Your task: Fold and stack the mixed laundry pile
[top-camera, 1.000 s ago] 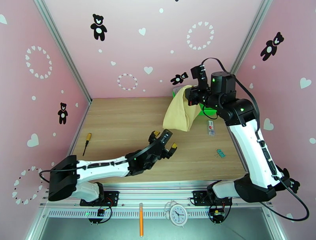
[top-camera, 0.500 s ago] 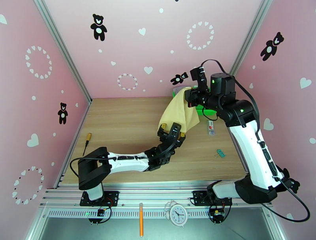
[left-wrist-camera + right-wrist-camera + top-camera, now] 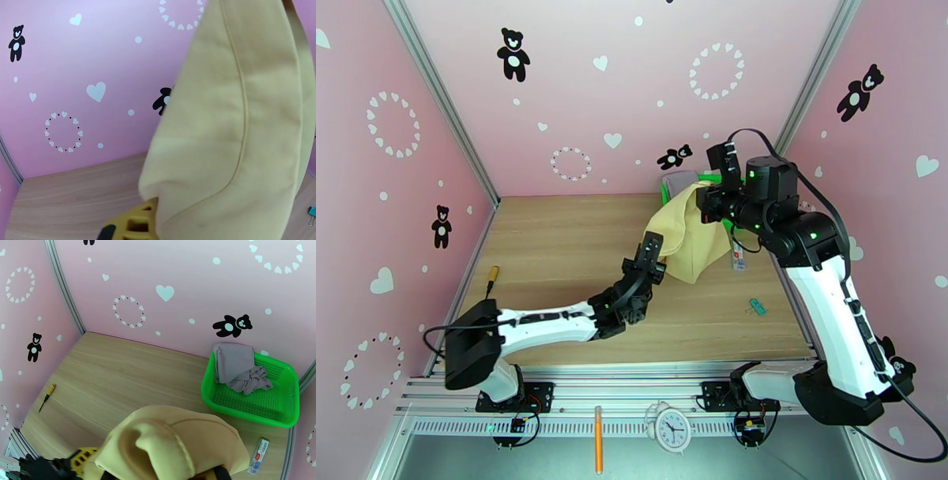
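The right gripper (image 3: 705,197) is closed on the top of the tan-beige cloth (image 3: 686,235), which hangs above the far right of the table (image 3: 553,245). The left gripper (image 3: 654,251) is at the cloth's lower left edge, but whether it grips cannot be told. The grey-lilac garment (image 3: 236,365) lies in the green mesh basket (image 3: 249,400) at the far right corner.

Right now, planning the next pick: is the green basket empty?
Not empty: the grey-lilac garment lies bunched inside the green basket, partly over its far rim.
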Available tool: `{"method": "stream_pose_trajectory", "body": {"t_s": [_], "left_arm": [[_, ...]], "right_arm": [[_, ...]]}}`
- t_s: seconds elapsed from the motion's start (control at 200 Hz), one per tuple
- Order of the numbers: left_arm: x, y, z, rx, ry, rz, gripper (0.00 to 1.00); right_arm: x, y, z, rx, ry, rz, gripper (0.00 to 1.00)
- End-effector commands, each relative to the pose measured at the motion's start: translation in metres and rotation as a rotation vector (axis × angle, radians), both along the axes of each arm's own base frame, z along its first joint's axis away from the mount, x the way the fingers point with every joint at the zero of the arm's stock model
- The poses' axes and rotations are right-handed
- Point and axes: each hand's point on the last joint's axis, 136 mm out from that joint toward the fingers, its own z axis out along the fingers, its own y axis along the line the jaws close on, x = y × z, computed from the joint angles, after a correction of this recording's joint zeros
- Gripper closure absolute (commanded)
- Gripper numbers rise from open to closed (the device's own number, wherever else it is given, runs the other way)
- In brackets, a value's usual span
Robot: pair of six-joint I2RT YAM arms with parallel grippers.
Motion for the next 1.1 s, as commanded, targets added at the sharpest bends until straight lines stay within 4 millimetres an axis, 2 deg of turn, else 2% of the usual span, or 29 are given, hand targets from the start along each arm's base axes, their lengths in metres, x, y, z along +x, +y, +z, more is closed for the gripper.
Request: {"method": "stream_pose_trajectory", "body": {"t_s": [0.0,0.165,0.26,0.345,0.45,0.55,0.61,0.676,0.781,0.861,0.921,0.971,1.021,1.096], "left_arm": [[-0.002,0.013,0.018,-0.024,0.087,-0.104,1.00],[0.008,0.038,0.027,-0.035,0.184,-0.152,1.00],[0.022,0.059,0.033,-0.017,0.212,-0.104,1.00],[0.038,0.084,0.036,-0.010,0.240,-0.038,1.00],[0.062,0.125,0.040,0.006,0.256,0.076,1.00],[0.090,0.173,0.043,0.030,0.250,0.193,1.00],[0.107,0.202,0.043,0.027,0.264,0.256,1.00],[0.115,0.227,0.050,0.022,0.264,0.305,1.00],[0.103,0.248,0.076,0.036,0.219,0.346,1.00],[0.084,0.254,0.098,0.016,0.190,0.323,1.00],[0.068,0.247,0.105,-0.009,0.207,0.242,1.00],[0.056,0.240,0.099,-0.030,0.251,0.176,1.00],[0.046,0.231,0.083,-0.050,0.306,0.120,1.00],[0.034,0.216,0.035,-0.071,0.409,0.062,1.00]], "right_arm": [[0.005,-0.024,-0.018,-0.072,0.026,-0.074,1.00],[0.012,-0.048,-0.058,-0.122,0.100,-0.091,1.00],[0.020,-0.038,-0.075,-0.125,0.139,-0.009,1.00],[0.032,-0.007,-0.082,-0.068,0.177,0.134,1.00],[0.057,0.034,-0.077,-0.014,0.164,0.269,1.00],[0.087,0.080,-0.069,-0.015,0.096,0.407,1.00],[0.111,0.103,-0.062,0.006,0.058,0.455,1.00],[0.138,0.127,-0.060,0.038,0.029,0.518,1.00],[0.171,0.158,-0.053,0.093,-0.040,0.579,1.00],[0.179,0.174,-0.041,0.127,-0.114,0.628,1.00],[0.178,0.182,-0.040,0.132,-0.142,0.669,1.00],[0.177,0.187,-0.052,0.113,-0.129,0.698,1.00],[0.175,0.190,-0.076,0.074,-0.083,0.720,1.00],[0.174,0.188,-0.127,0.020,0.032,0.734,1.00]]}}
